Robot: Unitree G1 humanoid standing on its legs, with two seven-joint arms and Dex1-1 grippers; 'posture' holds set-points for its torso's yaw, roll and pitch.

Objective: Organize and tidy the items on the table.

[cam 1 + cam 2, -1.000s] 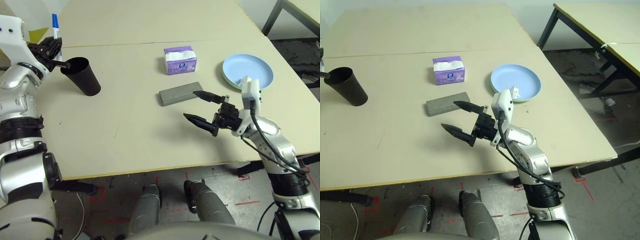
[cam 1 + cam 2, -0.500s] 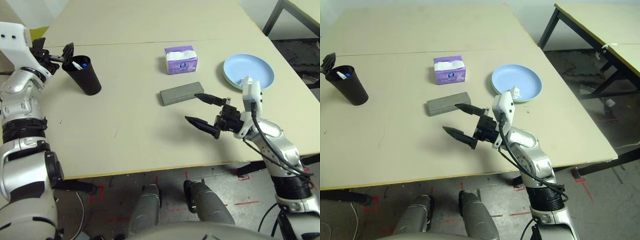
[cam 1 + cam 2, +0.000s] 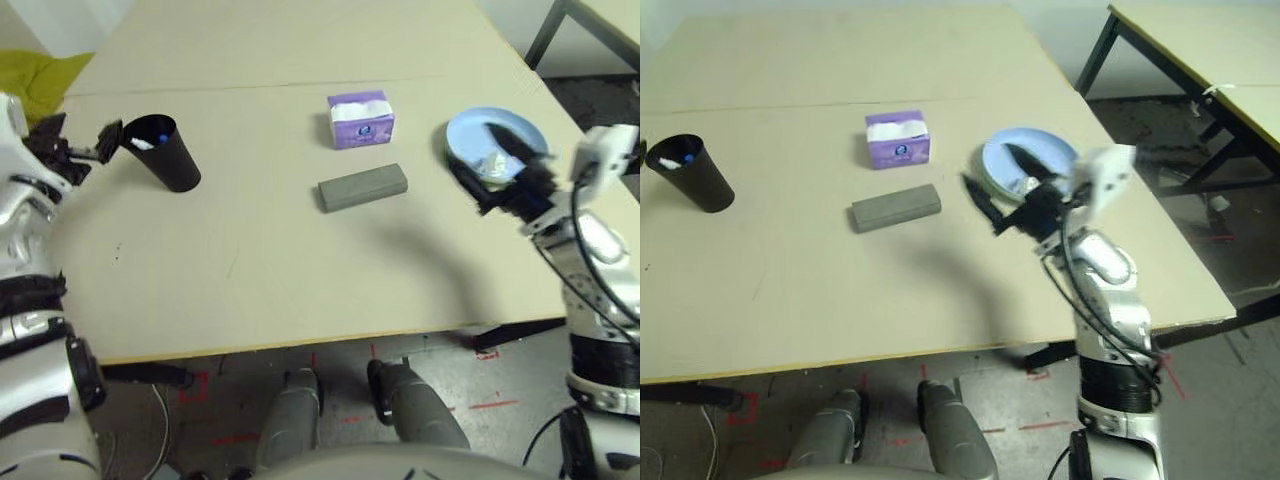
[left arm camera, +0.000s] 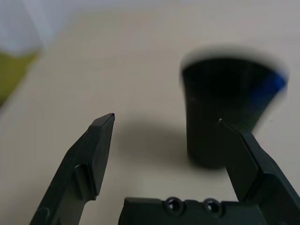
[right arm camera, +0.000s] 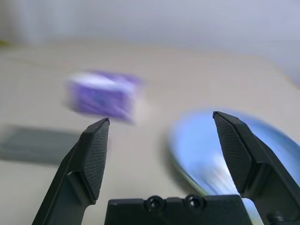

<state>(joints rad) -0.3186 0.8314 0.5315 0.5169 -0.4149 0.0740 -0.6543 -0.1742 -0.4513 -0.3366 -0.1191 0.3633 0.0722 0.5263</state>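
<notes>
The black tapered cup [image 3: 166, 155] stands at the table's [image 3: 250, 260] far left with a white, blue-capped marker [image 3: 152, 141] inside it. My left gripper [image 3: 82, 145] is open just left of the cup; in the left wrist view the cup [image 4: 225, 108] stands beyond one finger and nothing lies between the fingers [image 4: 98, 150]. My right gripper [image 3: 488, 165] hangs open over the near-left rim of the blue plate [image 3: 510, 130]. That plate lies on a green one, with a white paper wad [image 3: 492, 163] on it. The grey glasses case [image 3: 362, 187] and the purple tissue pack [image 3: 360, 118] sit mid-table.
A seam runs across the tabletop behind the tissue pack. The table's right edge lies just past the plates, and another table's dark legs [image 3: 1095, 55] stand beyond. Bare surface stretches in front of the case to the near edge.
My left gripper let the marker drop into the cup, opened and drew back to the left. My right arm rose and swung right, from near the case to over the plate.
</notes>
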